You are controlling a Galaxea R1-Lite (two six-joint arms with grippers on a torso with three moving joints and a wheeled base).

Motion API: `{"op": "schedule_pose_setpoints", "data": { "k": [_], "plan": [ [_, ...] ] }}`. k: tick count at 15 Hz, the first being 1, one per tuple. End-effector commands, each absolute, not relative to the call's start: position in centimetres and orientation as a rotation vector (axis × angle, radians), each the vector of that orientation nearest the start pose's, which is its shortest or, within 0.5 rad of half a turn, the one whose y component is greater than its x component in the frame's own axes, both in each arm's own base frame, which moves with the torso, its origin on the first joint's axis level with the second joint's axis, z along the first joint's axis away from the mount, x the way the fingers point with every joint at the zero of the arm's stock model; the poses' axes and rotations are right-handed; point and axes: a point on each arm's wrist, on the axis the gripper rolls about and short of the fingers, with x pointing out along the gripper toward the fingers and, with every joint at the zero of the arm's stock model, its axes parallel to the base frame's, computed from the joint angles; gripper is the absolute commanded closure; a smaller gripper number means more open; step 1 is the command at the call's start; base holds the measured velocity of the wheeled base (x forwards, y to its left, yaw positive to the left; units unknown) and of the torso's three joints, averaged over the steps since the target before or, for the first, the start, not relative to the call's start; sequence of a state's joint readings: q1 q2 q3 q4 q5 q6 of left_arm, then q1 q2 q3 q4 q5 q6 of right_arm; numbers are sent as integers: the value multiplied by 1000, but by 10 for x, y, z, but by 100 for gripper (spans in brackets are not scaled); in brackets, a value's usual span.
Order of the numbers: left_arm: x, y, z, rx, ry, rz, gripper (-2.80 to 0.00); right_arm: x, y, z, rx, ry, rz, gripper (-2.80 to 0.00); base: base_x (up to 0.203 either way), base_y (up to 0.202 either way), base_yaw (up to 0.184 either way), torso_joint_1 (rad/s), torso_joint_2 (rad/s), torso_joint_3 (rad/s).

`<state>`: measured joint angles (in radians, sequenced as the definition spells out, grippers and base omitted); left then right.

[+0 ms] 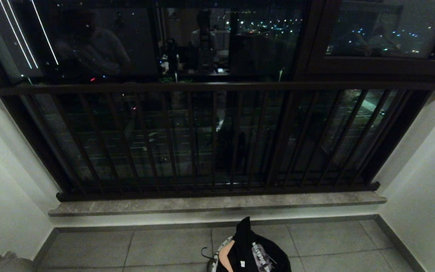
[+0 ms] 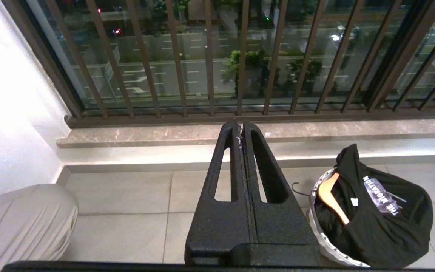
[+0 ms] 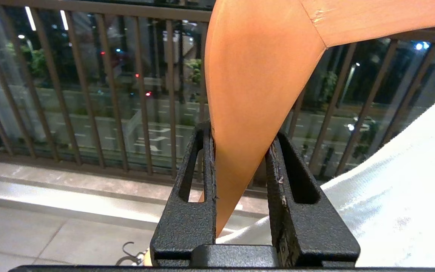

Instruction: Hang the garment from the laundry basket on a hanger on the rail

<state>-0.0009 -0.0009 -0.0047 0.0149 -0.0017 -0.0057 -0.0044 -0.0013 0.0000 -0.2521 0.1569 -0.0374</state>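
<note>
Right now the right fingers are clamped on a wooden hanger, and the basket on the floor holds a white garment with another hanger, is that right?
Not quite. The garment in the basket is black, not white, as the left wrist view shows. The rest stands: another hanger lies in the basket, and the right fingers are clamped on a wooden hanger.
</note>
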Motion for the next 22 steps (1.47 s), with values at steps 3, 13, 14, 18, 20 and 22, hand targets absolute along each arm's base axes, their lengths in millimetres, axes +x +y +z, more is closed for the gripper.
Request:
{"op": "schedule_pose_setpoints", "data": {
  "k": [3, 13, 14, 18, 20, 22],
  "plan": [
    [-23, 0, 75, -6, 11, -3, 0, -26, 4, 100, -59, -246, 162, 0, 0, 0, 0, 6, -12, -6],
    [-23, 0, 75, -3, 11, -3, 0, -26, 4, 98, -83, -230, 179, 0, 0, 0, 0, 0, 0, 0],
    [-23, 0, 75, -3, 11, -2, 0, -26, 4, 98, -84, -227, 179, 0, 0, 0, 0, 0, 0, 0],
    [-23, 0, 75, -6, 11, -3, 0, -26, 4, 98, -84, -224, 182, 0, 0, 0, 0, 0, 0, 0],
    [-23, 0, 75, -6, 11, -3, 0, -26, 4, 98, -84, -228, 184, 0, 1, -28, -1, 4, 3, 0],
    [-23, 0, 75, -6, 11, -3, 0, -26, 5, 98, -83, -226, 184, 0, 1, -139, 1, 1, 0, 2]
  ]
}}
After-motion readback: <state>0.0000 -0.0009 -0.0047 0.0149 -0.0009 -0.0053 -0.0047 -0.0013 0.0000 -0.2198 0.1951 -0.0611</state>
